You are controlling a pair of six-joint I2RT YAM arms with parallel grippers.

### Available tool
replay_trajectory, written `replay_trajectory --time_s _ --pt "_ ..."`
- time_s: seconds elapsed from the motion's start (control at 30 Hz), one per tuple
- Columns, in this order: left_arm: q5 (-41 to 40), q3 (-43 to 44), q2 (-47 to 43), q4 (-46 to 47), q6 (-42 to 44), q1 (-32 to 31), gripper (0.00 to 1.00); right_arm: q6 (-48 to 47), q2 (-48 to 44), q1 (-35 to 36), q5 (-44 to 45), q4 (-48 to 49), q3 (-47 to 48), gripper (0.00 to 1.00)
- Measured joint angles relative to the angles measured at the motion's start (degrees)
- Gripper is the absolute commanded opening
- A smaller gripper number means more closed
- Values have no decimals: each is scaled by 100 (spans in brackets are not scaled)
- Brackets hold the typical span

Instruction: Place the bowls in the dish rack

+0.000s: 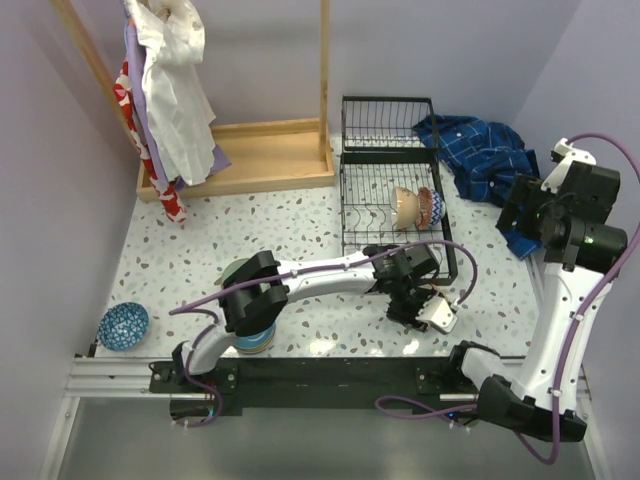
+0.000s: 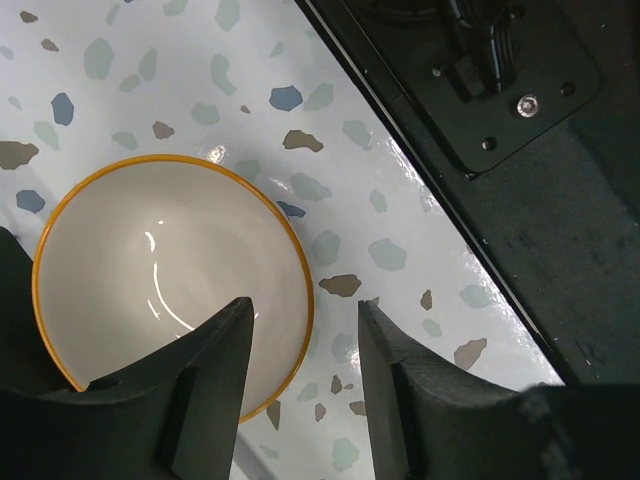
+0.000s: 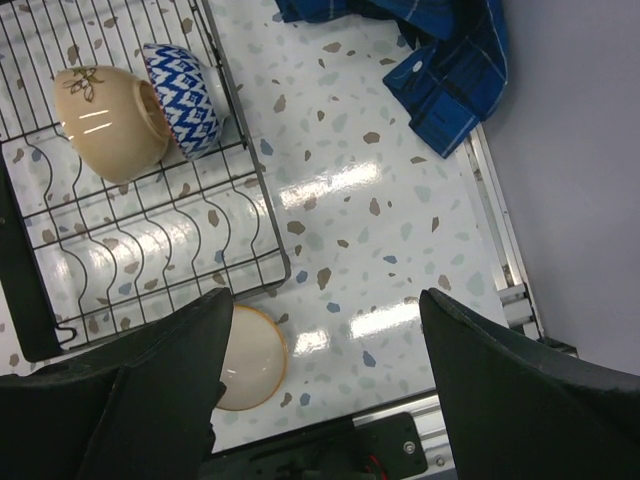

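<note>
Speckled terrazzo table [image 1: 300, 230], lilac walls; wooden clothes stand [image 1: 240, 150] and blue checked cloth [image 1: 475, 150] at the back. Bowls counted: at least six, a green one partly hidden behind the left arm.
- Beige bowl [image 3: 100, 120] and blue-patterned bowl [image 3: 185, 95]: on edge, side by side in the dish rack [image 1: 365, 185]. Its long axis runs away from the arms.
- Yellow-rimmed bowl [image 2: 150, 280]: mouth up, just off the rack's near corner. The left gripper [image 2: 303, 312] straddles its rim, jaws apart.
- Speckled blue bowl [image 1: 124, 326] and teal bowl [image 1: 258, 345]: by the left base.

Right gripper [image 3: 328, 300]: spread wide, empty.

Bright, even overhead lighting; shadows faint. Glare patches on table [image 3: 340, 185], centre of right wrist view. Highlight streaks inside bowl [image 2: 160, 280]. Out of focus: right gripper [image 3: 325, 305] at 6 o'clock.
</note>
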Motion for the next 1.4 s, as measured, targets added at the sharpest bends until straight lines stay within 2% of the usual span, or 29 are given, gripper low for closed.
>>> replay_trajectory --time_s 0.13,0.2,0.33,0.37,0.5,0.77,0.97,1.13,1.23,1.4 --pt "-144 7 111 31 -20 -35 47 2 2 -7 -2 2 -74 80" --pt "-229 7 153 61 -20 -70 35 2 2 -11 -2 2 -92 80" --pt "-365 7 208 83 -26 -146 22 4 0 -26 -4 2 -92 80" --pt "-393 7 214 85 -26 -164 16 4 2 -26 -4 2 -94 80" --pt "-557 7 216 103 -9 -227 1 4 0 -26 -15 2 -111 80" --pt "-562 -179 -28 -33 -28 -269 0 2 9 -26 -22 0 -111 79" --pt "-341 -321 -848 -636 -238 -295 0 2 168 -26 -52 7 26 79" --pt "-48 -317 -1580 -608 -804 -149 0 -9 374 -26 -181 170 61 79" --pt "192 -304 -1810 -278 -1445 297 0 -42 382 -33 -315 463 -22 83" --pt "437 -315 -1801 767 -3012 1606 0 -337 326 -31 -623 1008 -599 83"
